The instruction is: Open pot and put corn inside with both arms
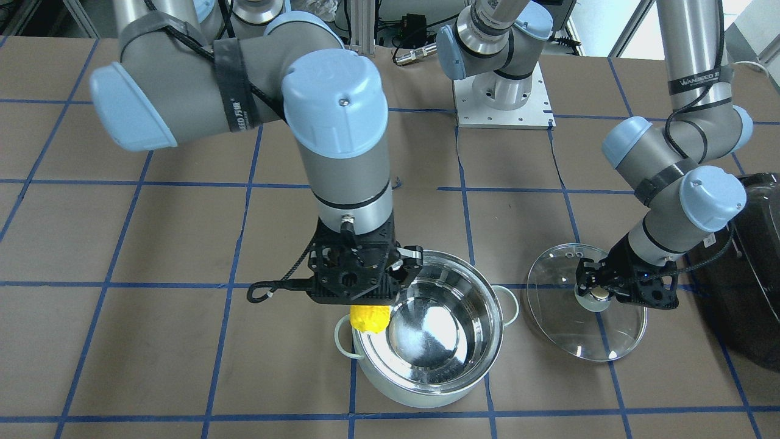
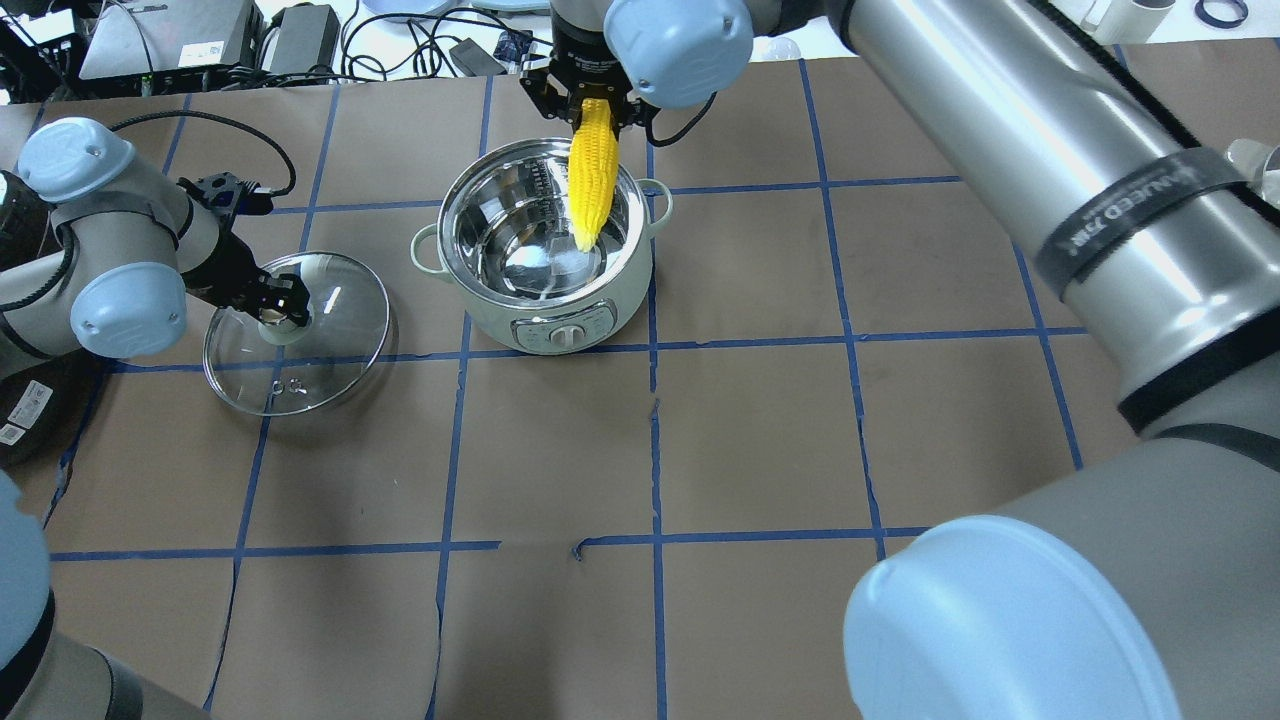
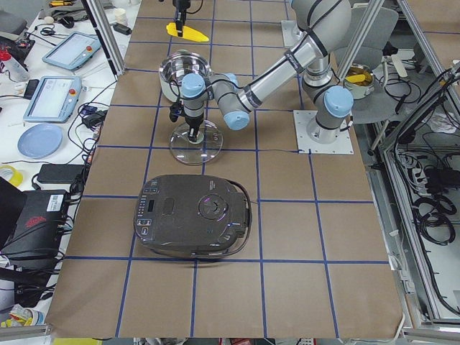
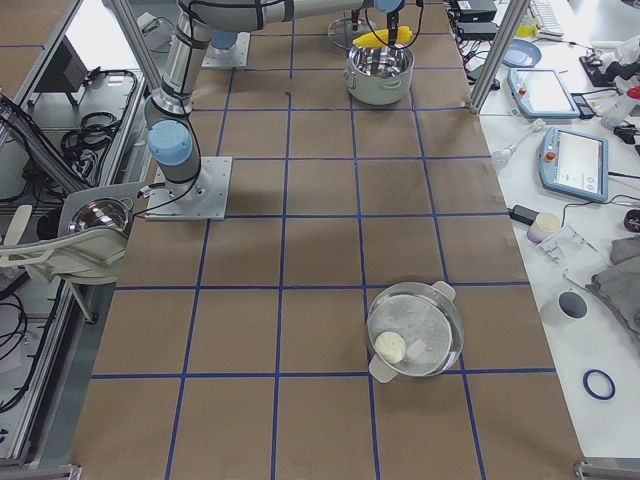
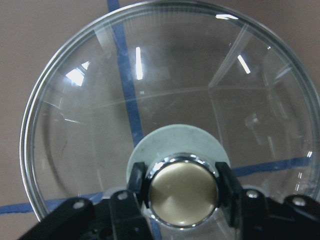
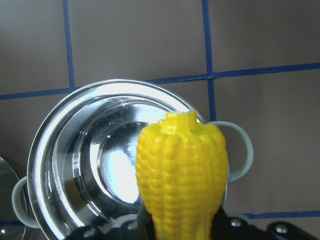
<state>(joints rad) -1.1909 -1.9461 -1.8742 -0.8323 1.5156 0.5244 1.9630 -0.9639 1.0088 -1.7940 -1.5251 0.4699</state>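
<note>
The pot (image 2: 540,300) stands open on the table, its steel inside empty (image 1: 439,329). My right gripper (image 2: 595,100) is shut on the thick end of the yellow corn (image 2: 592,180) and holds it tip down over the pot's far rim. The corn (image 6: 181,170) fills the right wrist view above the pot (image 6: 50,150). The glass lid (image 2: 330,340) lies on the table to the pot's left. My left gripper (image 5: 182,187) is shut on the lid's metallic knob (image 5: 183,192), with the fingers (image 5: 136,180) on both sides of it.
A large black appliance (image 1: 749,274) stands beside the lid, at the table's left end (image 3: 194,215). A second steel pot (image 4: 415,330) holding a white lump stands at the table's right end. The arm's white base plate (image 1: 503,103) is in front of the pot.
</note>
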